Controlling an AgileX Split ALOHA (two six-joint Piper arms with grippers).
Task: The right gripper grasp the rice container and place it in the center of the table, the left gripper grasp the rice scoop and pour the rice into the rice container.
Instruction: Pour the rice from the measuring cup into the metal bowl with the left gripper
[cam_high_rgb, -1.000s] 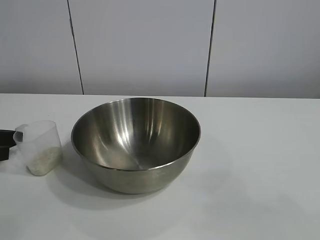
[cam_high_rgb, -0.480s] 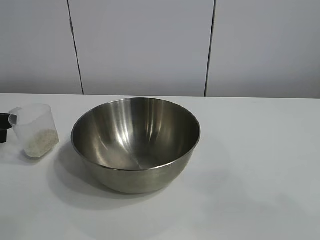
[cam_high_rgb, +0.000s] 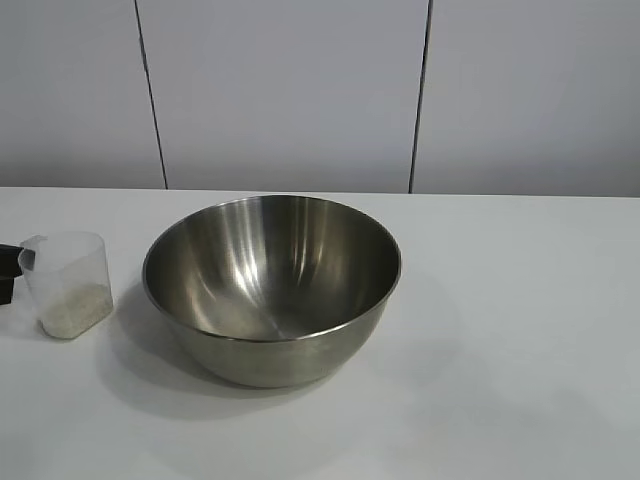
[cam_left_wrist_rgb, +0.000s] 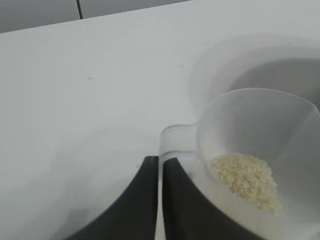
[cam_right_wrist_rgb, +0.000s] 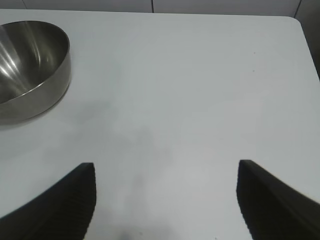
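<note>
Stainless rice container (cam_high_rgb: 272, 285) sits upright near the middle of the white worktop (cam_high_rgb: 520, 330), empty inside, so the placement step reads as done. Right end effector (cam_right_wrist_rgb: 165, 200) is parked well to the right of the bowl, fingers spread wide with nothing between them, only bare worktop under it in its wrist view. Left end effector (cam_left_wrist_rgb: 159, 200) is at the far left edge of the exterior view, fingers pinched shut on the tab handle of the rice scoop (cam_high_rgb: 68, 283). Scoop is upright, just left of the bowl and apart from it, with a gap between them; can't tell from these views whether its base is on the worktop or just clear of it. Rice (cam_left_wrist_rgb: 246, 181) is a small heap in the bottom of the scoop, none in the bowl. Step in hand, as I read it: scoop gripped, carry-to-pour phase. Next move calls for getting the scoop's rim above the bowl's rim, moving right until the lip is over the bowl's opening, then rolling the wrist to tip the grains in. Risks: clipping the steel rim on the way over, or tipping early and spilling on the worktop; the pinch on the thin tab may let the scoop swing.
</note>
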